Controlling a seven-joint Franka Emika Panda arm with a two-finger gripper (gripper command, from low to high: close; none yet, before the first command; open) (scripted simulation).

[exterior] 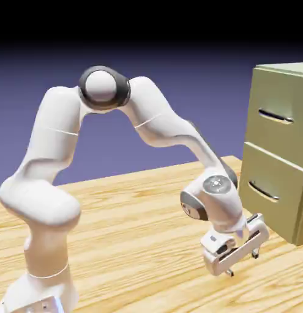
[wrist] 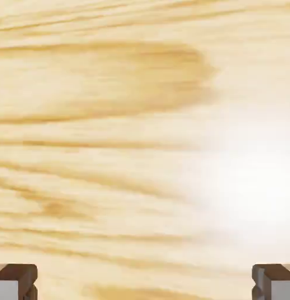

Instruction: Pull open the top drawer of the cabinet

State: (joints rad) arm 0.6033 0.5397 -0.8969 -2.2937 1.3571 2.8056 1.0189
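The olive-green cabinet point(exterior: 282, 153) stands at the exterior view's right edge. Its top drawer point(exterior: 277, 110) is flush with the front, and a thin silver bar handle point(exterior: 275, 116) crosses it. The lower drawer point(exterior: 270, 189) below looks the same and is also flush. My gripper point(exterior: 243, 264) hangs low over the wooden table, pointing down, to the left of the cabinet and below both handles. Its jaws stand wide open with nothing between them. In the hand view only table wood shows, with the two fingertips point(wrist: 16, 280) at the bottom corners.
The wooden table point(exterior: 135, 232) stretches under the arm and up to the cabinet's foot. A bright glare patch point(wrist: 252, 181) lies on the wood in the hand view.
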